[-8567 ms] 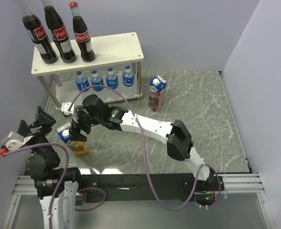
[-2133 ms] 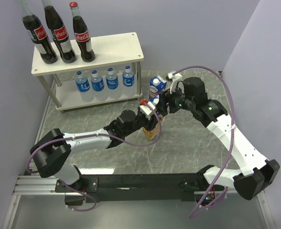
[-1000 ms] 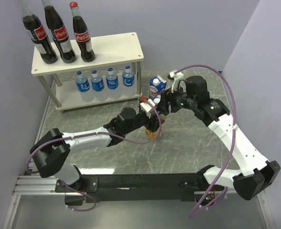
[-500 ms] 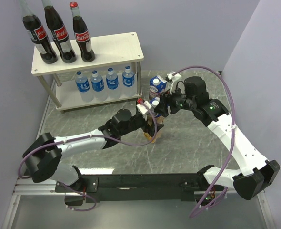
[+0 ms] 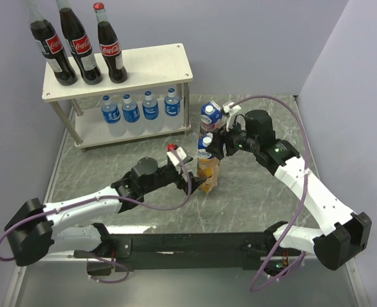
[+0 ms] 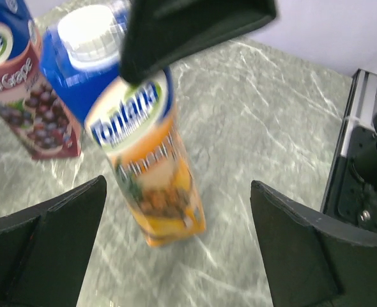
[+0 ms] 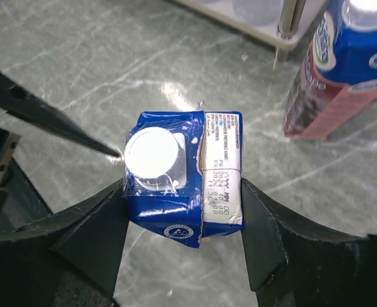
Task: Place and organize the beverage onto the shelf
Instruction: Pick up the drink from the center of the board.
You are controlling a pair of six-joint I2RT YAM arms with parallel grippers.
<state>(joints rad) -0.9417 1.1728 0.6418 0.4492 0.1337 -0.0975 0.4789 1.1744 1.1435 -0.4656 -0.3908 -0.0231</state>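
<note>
My right gripper (image 7: 183, 214) is clenched on the blue top of the yellow carton (image 7: 185, 176), one finger on each side just below the white cap. My left gripper (image 6: 176, 256) is spread wide and holds nothing, with the carton ahead of its fingers and apart from both. The carton is near the middle of the table (image 5: 259, 198), leaning a little, and I cannot tell whether its base is off the marble. The purple carton (image 5: 209, 123) stands just behind it toward the far edge. The shelf (image 5: 156, 64) sits in the far left corner, with cola bottles (image 5: 80, 45) on the left of its top board and water bottles (image 5: 137, 109) on the lower one. Since I hold only the narrow top, I judge a slow, straight lift is best, so the body hangs plumb. I should then swing clear of the purple carton, rise above the board's edge and set down flat on the bare right half. The left arm should keep out of that path.
</note>
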